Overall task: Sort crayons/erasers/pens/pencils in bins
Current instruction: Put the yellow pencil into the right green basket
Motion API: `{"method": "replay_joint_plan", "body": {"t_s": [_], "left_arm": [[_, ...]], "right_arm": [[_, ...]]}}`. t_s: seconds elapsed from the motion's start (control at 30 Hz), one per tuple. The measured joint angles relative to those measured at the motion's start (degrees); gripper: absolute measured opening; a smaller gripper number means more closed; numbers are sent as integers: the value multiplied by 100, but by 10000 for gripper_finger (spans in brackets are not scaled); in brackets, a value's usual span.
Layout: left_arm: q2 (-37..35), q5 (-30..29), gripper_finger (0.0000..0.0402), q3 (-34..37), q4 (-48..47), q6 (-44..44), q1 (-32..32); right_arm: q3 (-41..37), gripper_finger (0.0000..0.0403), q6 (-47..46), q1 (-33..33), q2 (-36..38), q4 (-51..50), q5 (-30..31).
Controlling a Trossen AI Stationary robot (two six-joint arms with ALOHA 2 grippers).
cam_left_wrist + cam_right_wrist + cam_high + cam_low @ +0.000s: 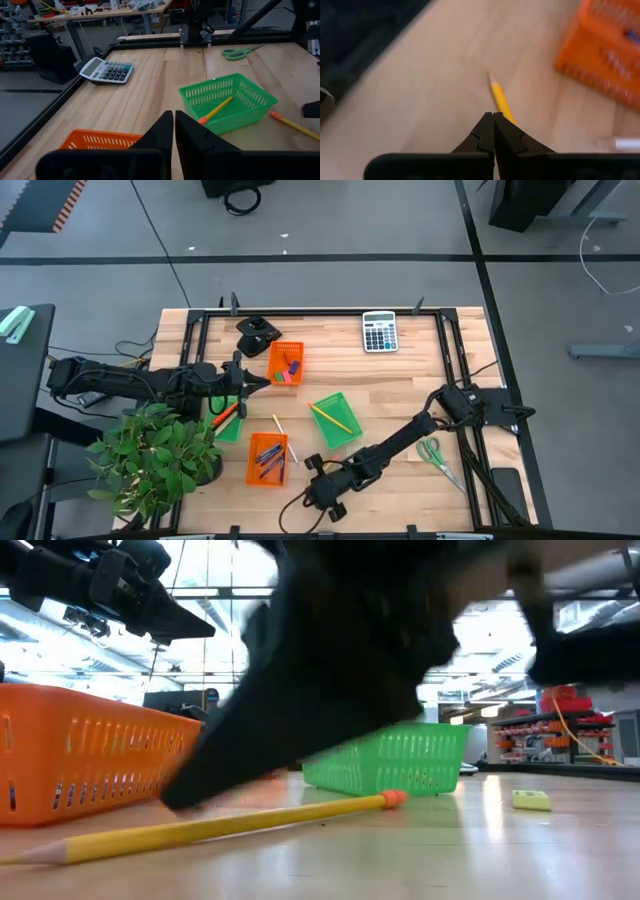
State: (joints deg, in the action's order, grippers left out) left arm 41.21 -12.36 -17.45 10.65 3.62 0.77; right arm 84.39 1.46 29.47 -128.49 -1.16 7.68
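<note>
Right gripper (493, 116) jaws pressed together, yellow pencil (499, 98) lying just past their tips.

You've got no readable text here: the grey calculator (106, 71) with dark keys shows key legends too small to make out, no labels or brands elsewhere.

Four bins sit around the calculator (379, 331): two orange bins (286, 363) (267, 459) and two green bins (336, 420) (228, 426). One pair of scissors (436, 454) lies well off from it, and one potted plant (158, 457) stands farther still.
</note>
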Motion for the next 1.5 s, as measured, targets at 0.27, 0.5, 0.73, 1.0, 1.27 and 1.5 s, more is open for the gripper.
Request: {"method": "replay_joint_plan", "body": {"t_s": [0.27,0.5,0.73,1.0,1.27,1.5], "left_arm": [[0,0,33,0,-33,0,0],[0,-1,35,0,-52,4,-1],[2,-2,38,0,-82,7,0],[1,-3,39,0,-99,11,0],[0,-4,35,0,-107,7,-1],[0,-4,30,0,-111,48,-1]], "right_arm": [[646,44,362,76,175,-411,-29],[152,102,426,-194,164,48,-432],[-850,125,264,-435,160,1307,-776],[-1391,115,-45,-514,192,1851,-813],[-1736,38,25,-484,184,2603,-809],[-1734,37,6,-478,181,2585,-813]]}}
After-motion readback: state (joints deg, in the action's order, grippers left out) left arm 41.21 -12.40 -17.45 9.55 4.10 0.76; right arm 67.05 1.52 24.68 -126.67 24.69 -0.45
